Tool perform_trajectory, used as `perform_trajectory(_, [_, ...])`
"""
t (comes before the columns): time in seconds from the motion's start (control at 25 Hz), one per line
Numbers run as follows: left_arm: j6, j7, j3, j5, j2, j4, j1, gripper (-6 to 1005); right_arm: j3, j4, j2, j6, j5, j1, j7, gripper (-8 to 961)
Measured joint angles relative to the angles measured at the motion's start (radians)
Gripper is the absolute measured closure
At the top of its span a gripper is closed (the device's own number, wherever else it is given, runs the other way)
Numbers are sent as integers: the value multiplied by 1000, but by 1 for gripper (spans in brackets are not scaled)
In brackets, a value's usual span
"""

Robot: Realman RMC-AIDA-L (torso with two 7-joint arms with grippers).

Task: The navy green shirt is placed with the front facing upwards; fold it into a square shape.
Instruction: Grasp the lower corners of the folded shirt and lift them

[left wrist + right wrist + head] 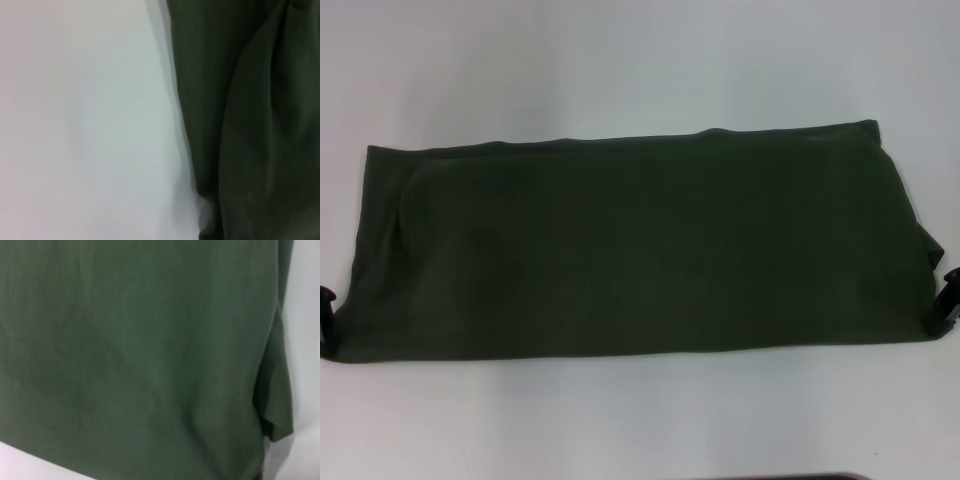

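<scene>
The navy green shirt [640, 245] lies on the white table [640, 60] as a wide, flat, plain dark green band, folded along its length. No lettering or neck label shows. My left gripper [326, 312] is at the shirt's near left corner, at the head view's left edge. My right gripper [949, 300] is at the shirt's near right corner, at the right edge. Only dark tips of each show. The left wrist view shows the shirt's folded edge [250, 125] against the table. The right wrist view is filled with the shirt's cloth [135, 355].
Bare white table surrounds the shirt on the far side and near side [640, 420]. A dark edge [790, 477] shows at the bottom of the head view.
</scene>
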Motion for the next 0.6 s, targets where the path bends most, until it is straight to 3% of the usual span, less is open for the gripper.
perform_trajectory(0.6, [-1, -23, -1, 1, -3, -2, -10, 934, 61, -49, 4, -29, 8, 0, -3, 887])
